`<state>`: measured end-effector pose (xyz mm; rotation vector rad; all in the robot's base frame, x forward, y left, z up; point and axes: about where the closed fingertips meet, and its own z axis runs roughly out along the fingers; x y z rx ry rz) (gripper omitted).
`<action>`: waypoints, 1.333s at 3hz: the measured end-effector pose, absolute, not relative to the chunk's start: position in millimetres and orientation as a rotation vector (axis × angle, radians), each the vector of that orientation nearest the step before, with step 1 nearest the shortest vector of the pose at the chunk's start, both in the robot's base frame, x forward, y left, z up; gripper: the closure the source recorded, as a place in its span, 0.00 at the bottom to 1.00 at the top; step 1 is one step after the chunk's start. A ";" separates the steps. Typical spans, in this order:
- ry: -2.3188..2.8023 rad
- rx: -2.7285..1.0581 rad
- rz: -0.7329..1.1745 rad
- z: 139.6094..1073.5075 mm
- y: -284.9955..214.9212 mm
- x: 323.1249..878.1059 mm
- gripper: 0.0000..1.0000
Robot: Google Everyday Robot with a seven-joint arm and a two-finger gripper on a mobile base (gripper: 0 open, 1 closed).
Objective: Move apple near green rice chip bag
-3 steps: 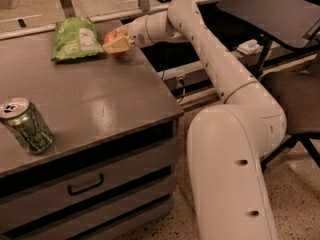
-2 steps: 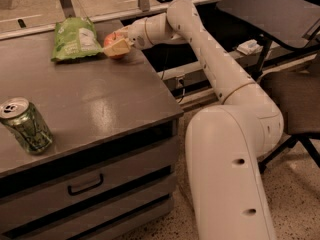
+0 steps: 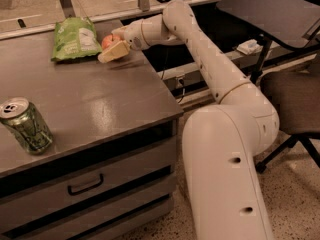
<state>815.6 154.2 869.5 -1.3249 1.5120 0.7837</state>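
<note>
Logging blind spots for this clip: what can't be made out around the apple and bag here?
1. Camera view: the pincer, at the table's far corner beside the green rice chip bag, covers the apple's underside; resting or lifted, unclear.
2. Apple touching bag: unclear from this angle.
3. Chair: cut off by right edge.

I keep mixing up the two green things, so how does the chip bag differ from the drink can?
The green rice chip bag lies flat far back on the table; the can stands upright near its front edge. The bag is pale, soft and crinkled; the can is darker, rigid and shiny. The gripper is open at the apple beside the bag, far from the can. Both are green.
</note>
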 end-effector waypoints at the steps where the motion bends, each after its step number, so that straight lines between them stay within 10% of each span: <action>1: 1.493 -1.320 0.780 874.4 148.4 815.3 0.00; 4: 1.499 -1.284 0.663 882.9 66.9 802.9 0.00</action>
